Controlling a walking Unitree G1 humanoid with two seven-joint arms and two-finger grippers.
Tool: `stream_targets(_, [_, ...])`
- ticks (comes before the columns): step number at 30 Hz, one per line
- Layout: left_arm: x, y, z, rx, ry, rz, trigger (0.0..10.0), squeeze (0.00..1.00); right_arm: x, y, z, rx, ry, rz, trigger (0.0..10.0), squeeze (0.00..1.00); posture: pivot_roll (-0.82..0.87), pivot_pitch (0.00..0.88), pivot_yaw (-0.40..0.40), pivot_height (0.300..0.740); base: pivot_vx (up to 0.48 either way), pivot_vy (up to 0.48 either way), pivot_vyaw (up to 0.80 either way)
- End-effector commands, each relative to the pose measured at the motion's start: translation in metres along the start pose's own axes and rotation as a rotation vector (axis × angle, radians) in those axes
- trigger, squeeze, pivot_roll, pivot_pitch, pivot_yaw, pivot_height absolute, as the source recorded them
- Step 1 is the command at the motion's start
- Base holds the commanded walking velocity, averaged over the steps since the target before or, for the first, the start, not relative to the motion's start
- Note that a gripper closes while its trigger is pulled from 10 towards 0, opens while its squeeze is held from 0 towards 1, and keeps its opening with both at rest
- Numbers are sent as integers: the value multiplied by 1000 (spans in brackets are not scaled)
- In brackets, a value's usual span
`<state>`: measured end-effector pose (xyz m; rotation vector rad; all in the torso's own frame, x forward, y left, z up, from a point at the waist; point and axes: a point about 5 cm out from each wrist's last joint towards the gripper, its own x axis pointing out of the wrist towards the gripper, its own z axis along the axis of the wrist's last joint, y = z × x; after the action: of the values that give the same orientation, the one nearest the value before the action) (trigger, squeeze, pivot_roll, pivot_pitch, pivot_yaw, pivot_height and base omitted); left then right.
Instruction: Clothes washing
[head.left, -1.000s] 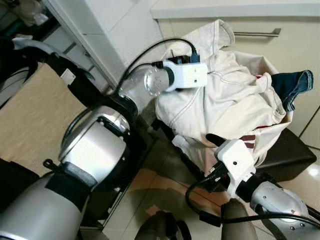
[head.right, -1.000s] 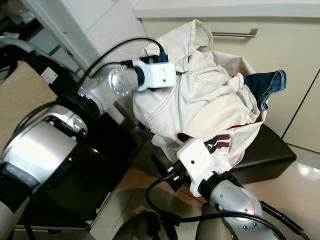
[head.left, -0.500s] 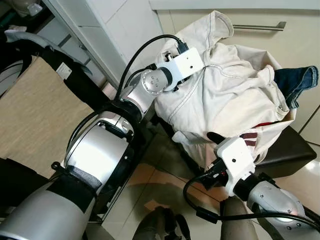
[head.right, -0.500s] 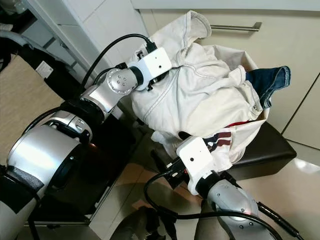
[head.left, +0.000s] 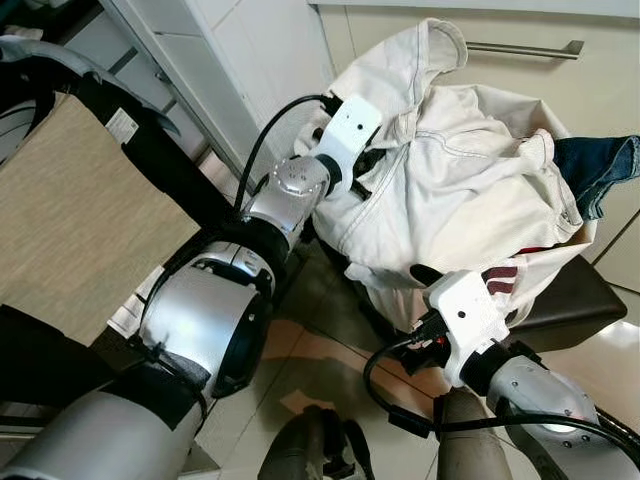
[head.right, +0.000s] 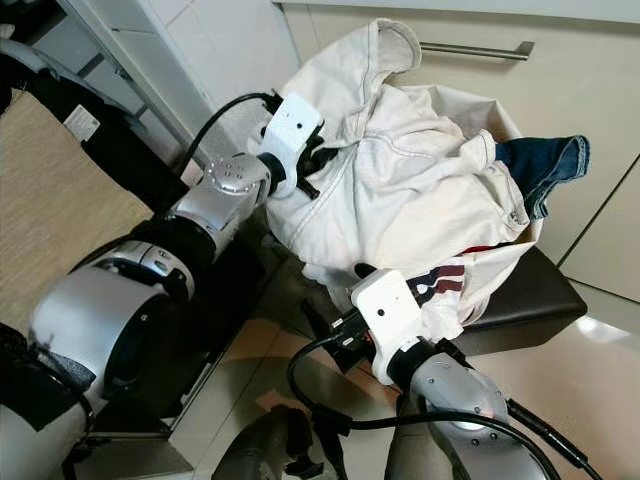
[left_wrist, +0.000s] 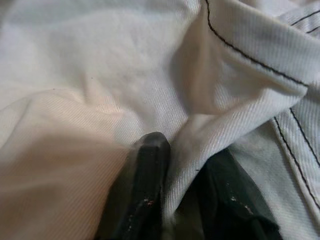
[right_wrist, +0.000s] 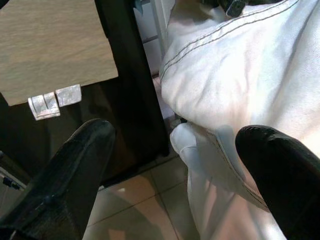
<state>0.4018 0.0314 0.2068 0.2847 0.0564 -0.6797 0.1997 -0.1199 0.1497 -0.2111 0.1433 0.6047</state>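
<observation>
A big cream garment (head.left: 470, 190) with dark stitching is heaped over a pile of clothes. A blue denim piece (head.left: 600, 170) pokes out at the right, and a red and navy striped piece (head.left: 500, 278) shows low down. My left gripper (head.left: 372, 165) is at the heap's left side. In the left wrist view its black fingers (left_wrist: 142, 190) pinch a fold of the cream cloth (left_wrist: 200, 150). My right gripper (right_wrist: 175, 135) stands open just below the heap's lower edge, its fingers (right_wrist: 80, 165) wide apart with loose cream cloth between them.
The heap rests on a dark brown stool (head.left: 575, 300) in front of a cream cabinet with a metal handle (head.left: 525, 48). A black-framed beige panel (head.left: 70, 210) stands at the left, close to my left arm. The floor (head.left: 310, 350) is glossy tile.
My left wrist has turned and dropped from the top of the heap to its left side, with the fingers now in the cream cloth. The right arm has hardly moved.
</observation>
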Motion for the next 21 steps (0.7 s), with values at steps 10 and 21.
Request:
stream_targets(10, [-3, 12, 20, -289, -128, -28, 0, 0, 6, 2, -9, 58, 7, 23, 10000, 0, -423, 160, 300, 691, 0, 0, 0])
stream_targets(21, [-20, 38, 107, -309, -480, -145, 0, 0, 16, -11, -26, 75, 38, 20, 10000, 0, -392, 82, 280, 691, 0, 0, 0])
